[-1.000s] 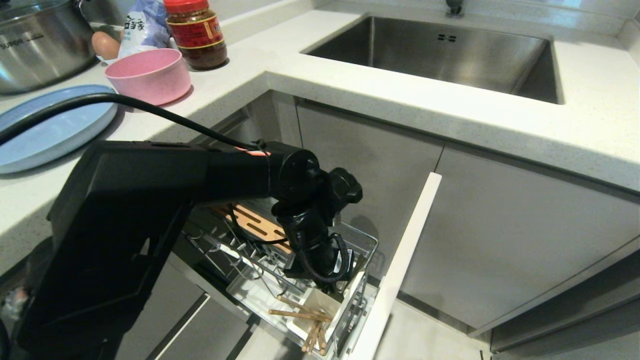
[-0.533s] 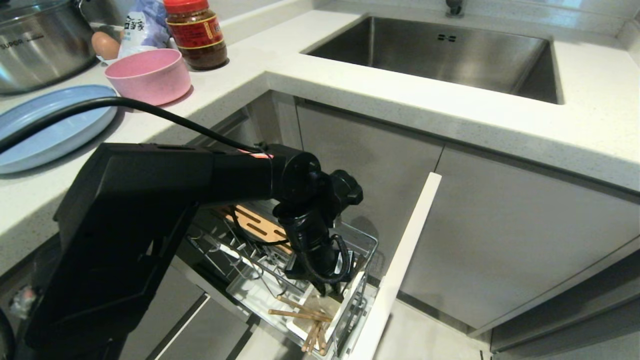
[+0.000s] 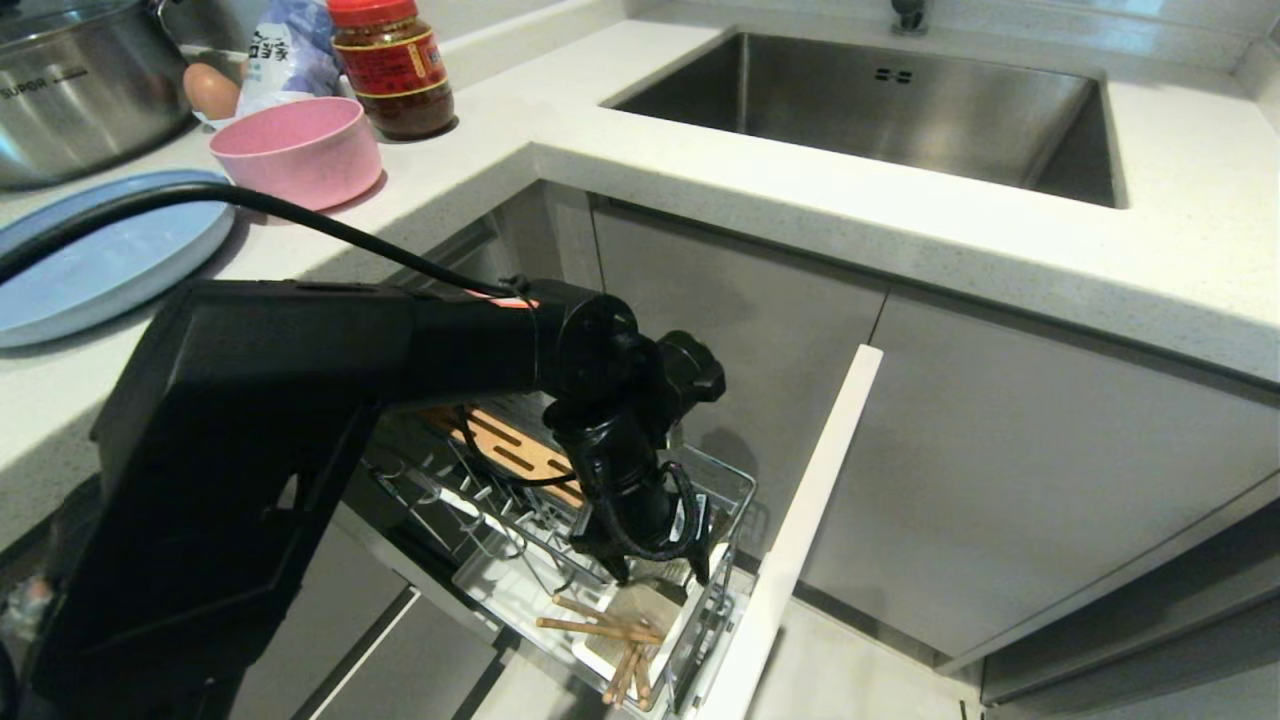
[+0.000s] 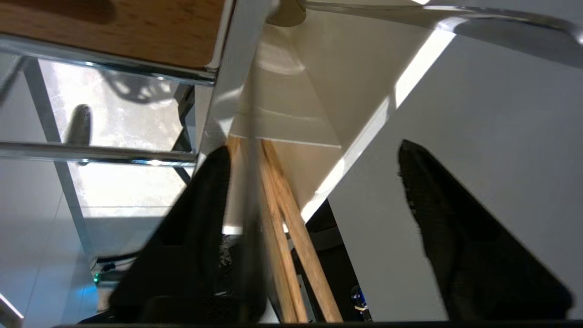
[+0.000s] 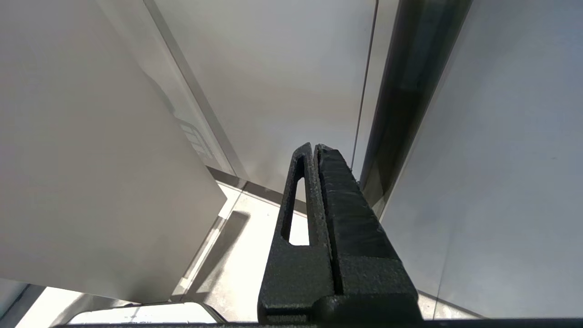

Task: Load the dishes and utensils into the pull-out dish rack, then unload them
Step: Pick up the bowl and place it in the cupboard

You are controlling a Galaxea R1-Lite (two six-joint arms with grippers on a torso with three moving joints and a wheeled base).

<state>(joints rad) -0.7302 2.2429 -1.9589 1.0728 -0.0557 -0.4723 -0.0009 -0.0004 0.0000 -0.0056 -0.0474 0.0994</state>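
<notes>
The pull-out dish rack stands drawn out under the counter, its white front panel at the right. My left gripper hangs open just above the white utensil cup. The wooden chopsticks lean out of that cup. In the left wrist view they run between the spread fingers of the gripper. A blurred slim grey streak, likely the fork, is beside them, untouched by either finger. The blue plate and pink bowl sit on the counter. My right gripper is shut, parked by the cabinet fronts.
A steel pot, an egg, a bag and a red-lidded jar stand at the counter's back left. The sink lies at the back right. A slotted wooden strip sits in the rack behind the cup.
The left gripper's fingers have spread from shut to open above the utensil cup. The arm itself has hardly moved. The right arm is unchanged.
</notes>
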